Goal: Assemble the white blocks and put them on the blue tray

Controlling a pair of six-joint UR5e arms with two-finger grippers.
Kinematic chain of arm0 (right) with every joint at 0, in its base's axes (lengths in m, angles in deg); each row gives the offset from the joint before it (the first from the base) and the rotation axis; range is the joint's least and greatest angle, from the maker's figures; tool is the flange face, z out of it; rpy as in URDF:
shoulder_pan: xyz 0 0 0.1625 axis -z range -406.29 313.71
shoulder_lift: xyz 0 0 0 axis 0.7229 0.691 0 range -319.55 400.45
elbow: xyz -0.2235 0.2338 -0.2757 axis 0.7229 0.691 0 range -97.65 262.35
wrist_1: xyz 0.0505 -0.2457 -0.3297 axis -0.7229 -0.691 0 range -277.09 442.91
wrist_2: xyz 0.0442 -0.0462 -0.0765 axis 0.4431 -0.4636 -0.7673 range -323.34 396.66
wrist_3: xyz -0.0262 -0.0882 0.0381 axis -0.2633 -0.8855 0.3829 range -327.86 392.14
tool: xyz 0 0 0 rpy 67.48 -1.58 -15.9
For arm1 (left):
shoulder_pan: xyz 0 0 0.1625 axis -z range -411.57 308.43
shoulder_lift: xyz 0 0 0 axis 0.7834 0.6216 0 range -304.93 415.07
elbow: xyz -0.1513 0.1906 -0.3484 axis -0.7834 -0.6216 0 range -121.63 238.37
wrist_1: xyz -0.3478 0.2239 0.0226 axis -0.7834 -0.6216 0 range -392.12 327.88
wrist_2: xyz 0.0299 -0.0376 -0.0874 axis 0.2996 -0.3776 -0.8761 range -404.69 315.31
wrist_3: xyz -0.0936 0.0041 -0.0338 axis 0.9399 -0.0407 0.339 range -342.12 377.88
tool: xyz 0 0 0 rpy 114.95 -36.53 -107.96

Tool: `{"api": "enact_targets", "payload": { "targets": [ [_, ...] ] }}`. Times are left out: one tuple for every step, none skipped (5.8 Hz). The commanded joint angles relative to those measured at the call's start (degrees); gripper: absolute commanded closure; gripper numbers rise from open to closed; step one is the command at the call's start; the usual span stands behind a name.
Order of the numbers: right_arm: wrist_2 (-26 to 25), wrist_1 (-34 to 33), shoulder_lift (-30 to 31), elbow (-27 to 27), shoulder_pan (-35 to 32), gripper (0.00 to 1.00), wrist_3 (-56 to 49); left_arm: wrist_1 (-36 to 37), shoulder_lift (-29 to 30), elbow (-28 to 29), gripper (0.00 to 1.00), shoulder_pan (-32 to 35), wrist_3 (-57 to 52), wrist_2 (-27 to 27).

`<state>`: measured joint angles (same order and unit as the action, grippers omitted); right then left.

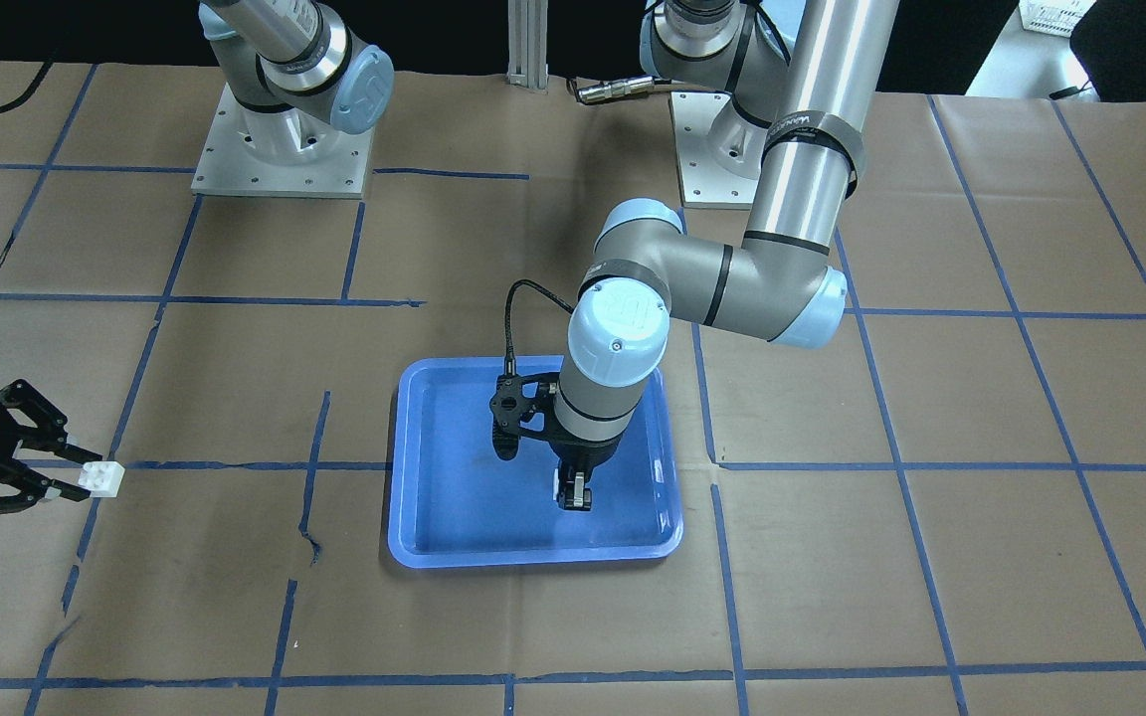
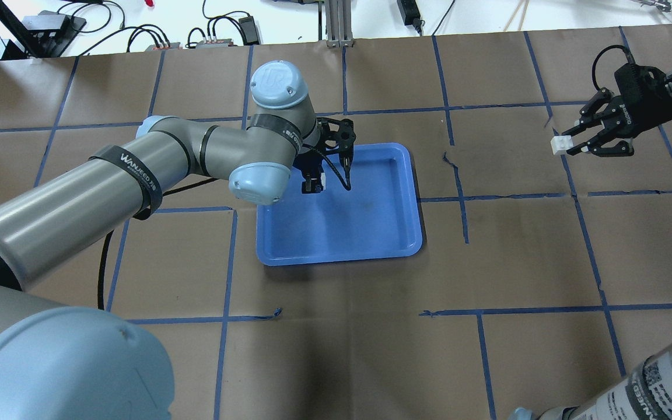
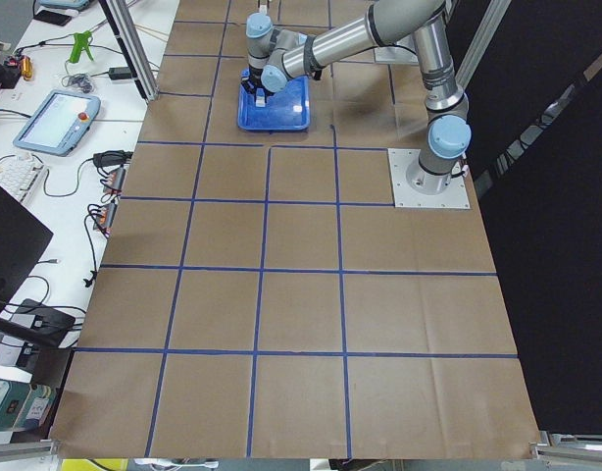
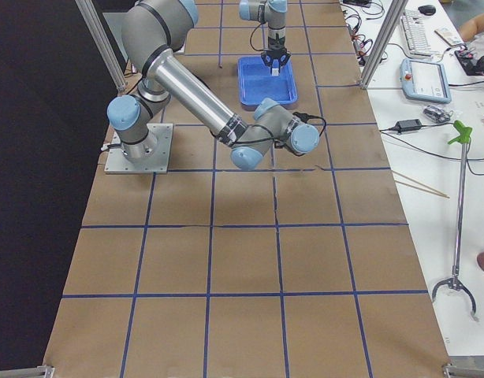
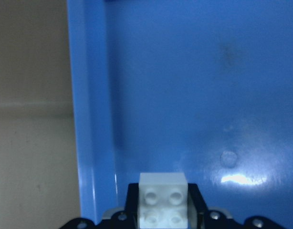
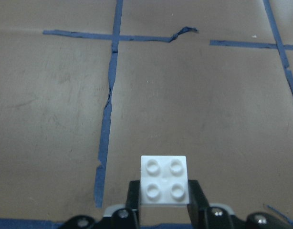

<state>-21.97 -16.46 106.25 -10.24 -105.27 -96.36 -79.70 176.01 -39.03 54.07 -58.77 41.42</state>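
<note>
The blue tray lies at the table's middle. My left gripper hangs over the inside of the tray, shut on a white block with the studs facing the wrist camera. The tray's rim runs just left of that block. My right gripper is far off at the table's side, shut on the second white block, held above the brown paper. The two blocks are apart.
The table is covered in brown paper with a blue tape grid. The two arm bases stand at the robot side. Cables and gear lie beyond the far edge.
</note>
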Motion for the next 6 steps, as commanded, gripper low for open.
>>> {"api": "enact_targets", "payload": {
  "targets": [
    [3.3,1.1,3.4,-4.1,-1.7,0.69,0.7,0.7,-0.3,-1.6,0.25,0.3,-0.2,0.0],
    [5.8,1.0,5.3,-7.4,-2.5,0.69,0.7,0.5,-0.7,-1.1,0.03,0.1,-0.3,0.1],
    [6.2,0.1,5.6,-9.5,-4.4,0.69,0.8,-2.7,-2.2,-0.1,0.02,-0.2,-0.3,0.2],
    [6.4,0.0,5.7,-9.9,-5.8,0.69,0.9,-6.8,-5.2,1.1,0.02,-1.0,-0.3,0.6],
    [6.5,-0.1,5.7,-10.8,-6.6,0.69,0.9,-16.0,-10.3,2.8,0.02,-3.7,-0.9,0.6],
    [9.6,-2.1,5.7,-12.3,-7.9,0.69,1.0,-24.2,-15.9,4.0,0.02,-7.3,-2.6,0.7]
  ]
}}
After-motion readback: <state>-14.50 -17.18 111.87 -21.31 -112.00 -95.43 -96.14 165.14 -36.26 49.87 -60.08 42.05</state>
